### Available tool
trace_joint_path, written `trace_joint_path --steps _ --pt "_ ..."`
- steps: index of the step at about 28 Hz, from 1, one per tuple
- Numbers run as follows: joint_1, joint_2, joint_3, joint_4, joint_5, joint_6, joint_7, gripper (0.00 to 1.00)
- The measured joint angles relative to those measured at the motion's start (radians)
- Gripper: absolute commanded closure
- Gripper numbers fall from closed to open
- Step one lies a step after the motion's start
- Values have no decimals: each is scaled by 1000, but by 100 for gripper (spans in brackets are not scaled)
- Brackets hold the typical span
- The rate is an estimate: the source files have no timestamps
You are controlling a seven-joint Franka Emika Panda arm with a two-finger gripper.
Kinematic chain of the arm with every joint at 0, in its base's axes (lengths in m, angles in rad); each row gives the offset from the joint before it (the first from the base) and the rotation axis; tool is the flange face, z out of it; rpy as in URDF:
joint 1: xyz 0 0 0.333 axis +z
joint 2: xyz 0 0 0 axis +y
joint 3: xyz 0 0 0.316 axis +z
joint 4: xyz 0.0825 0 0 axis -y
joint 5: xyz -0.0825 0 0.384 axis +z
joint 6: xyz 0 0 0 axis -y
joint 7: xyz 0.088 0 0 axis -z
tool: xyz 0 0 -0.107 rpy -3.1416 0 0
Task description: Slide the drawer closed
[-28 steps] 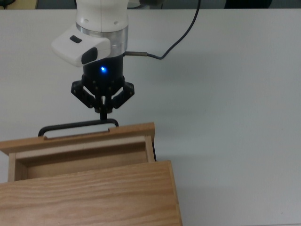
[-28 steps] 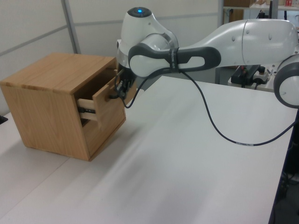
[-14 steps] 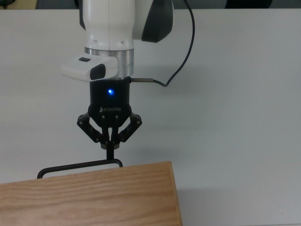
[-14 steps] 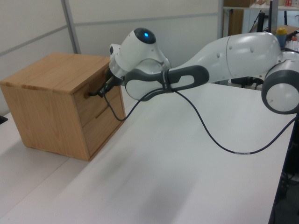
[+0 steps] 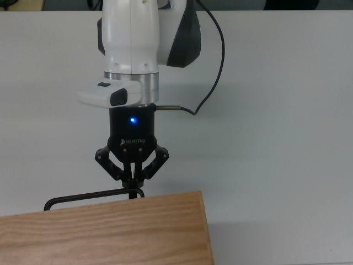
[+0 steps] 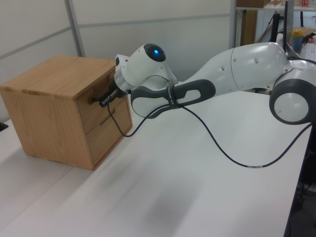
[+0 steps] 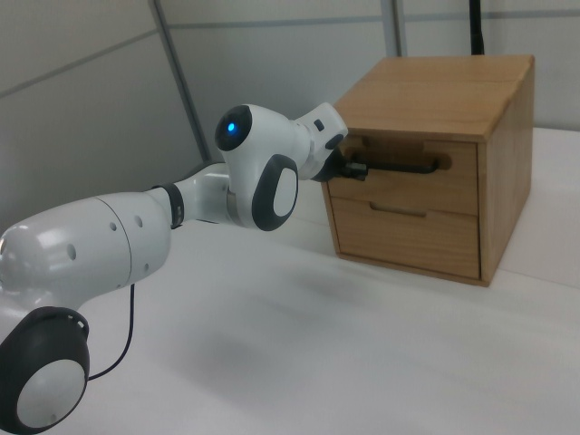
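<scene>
One light pine drawer [image 7: 410, 172] with a thin black bar handle [image 5: 91, 196] is sitting flush inside the wooden two-drawer cabinet [image 6: 54, 106]; one black two-finger gripper [image 5: 132, 183], fingers pressed together, is touching that handle

**Drawer goes from open to shut in one second**

A second ago the drawer [image 7: 404, 177] sticks out of the cabinet [image 6: 54, 106], with its pine tray open under the cabinet top in the top view. Now it sits flush in the front, and only the black bar handle [image 5: 91, 197] pokes past the top's edge. It's already in by half a second ago. The gripper [image 5: 132, 182] rides in with it, ending further down the top view, fingertips right at the handle's end. Since the half-second mark it's only nudged a bit closer. The arm [image 6: 237, 66] stretches out further toward the cabinet in the left view.
</scene>
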Motion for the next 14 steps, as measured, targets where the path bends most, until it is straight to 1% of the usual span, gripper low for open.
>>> trace_joint_path --steps 3,6,9,10,14 --pt "1 -8 0 19 0 -75 0 100" --pt "3 -40 1 46 0 -236 0 100" --pt "3 -84 4 60 0 -376 0 100" --pt "3 -111 7 64 2 -433 0 100" --pt "3 -181 18 66 19 -556 0 100"
